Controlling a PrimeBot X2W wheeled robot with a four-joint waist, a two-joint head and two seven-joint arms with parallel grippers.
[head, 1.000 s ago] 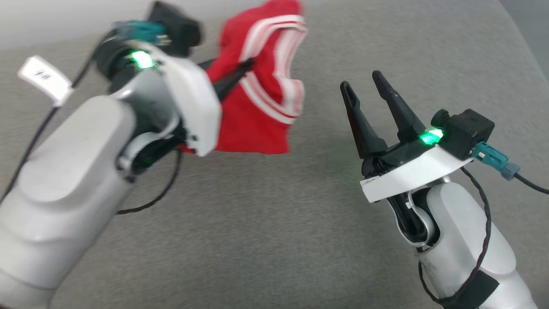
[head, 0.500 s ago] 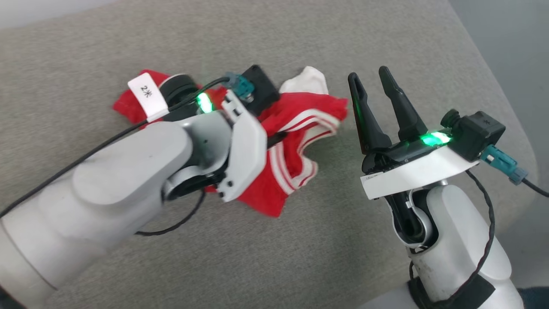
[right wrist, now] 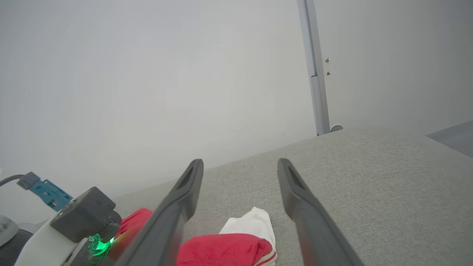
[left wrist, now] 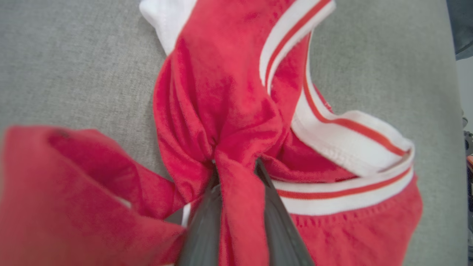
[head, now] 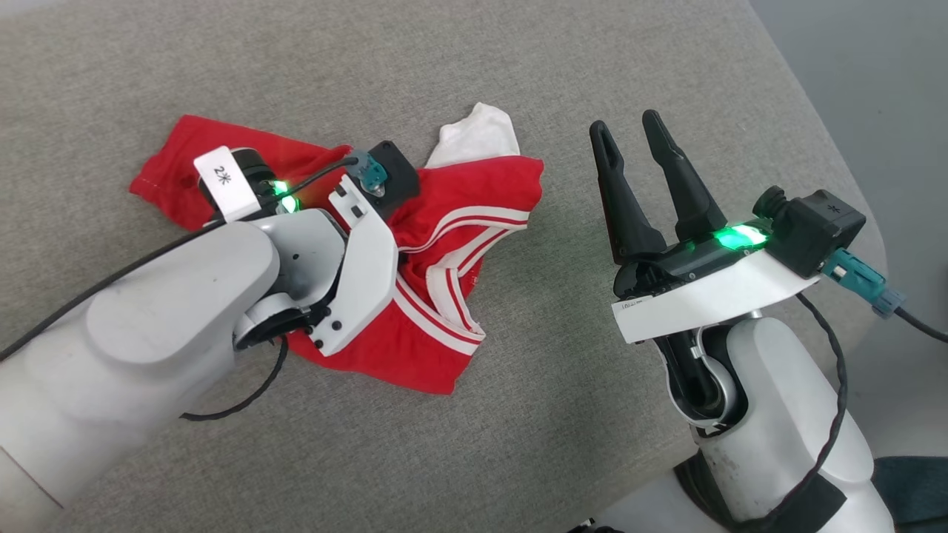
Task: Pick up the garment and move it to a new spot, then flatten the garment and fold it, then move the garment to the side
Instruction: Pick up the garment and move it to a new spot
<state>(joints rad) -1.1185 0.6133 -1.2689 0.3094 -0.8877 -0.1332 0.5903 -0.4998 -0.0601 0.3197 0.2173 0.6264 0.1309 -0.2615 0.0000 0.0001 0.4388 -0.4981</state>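
The garment [head: 474,192] is a red shirt with white-and-red striped trim and a white sleeve [head: 478,133]. It lies crumpled on the grey cushion, partly under my left wrist [head: 355,252]. In the left wrist view my left gripper [left wrist: 235,162] is shut on a pinched fold of the red cloth [left wrist: 207,92], with the striped trim [left wrist: 332,136] to its right. My right gripper [head: 626,126] hovers open and empty to the right of the shirt, apart from it. The right wrist view shows that gripper [right wrist: 240,162] above the sleeve and the red cloth [right wrist: 221,251].
The grey upholstered cushion [head: 518,444] carries the shirt; its rounded right edge [head: 837,170] drops to a grey floor [head: 889,89]. A white wall and a thin metal post [right wrist: 314,74] stand behind the cushion.
The head camera has shifted. The garment hung in the air from my left gripper a second ago; it now rests spread lower on the cushion, still pinched. The right gripper stays open.
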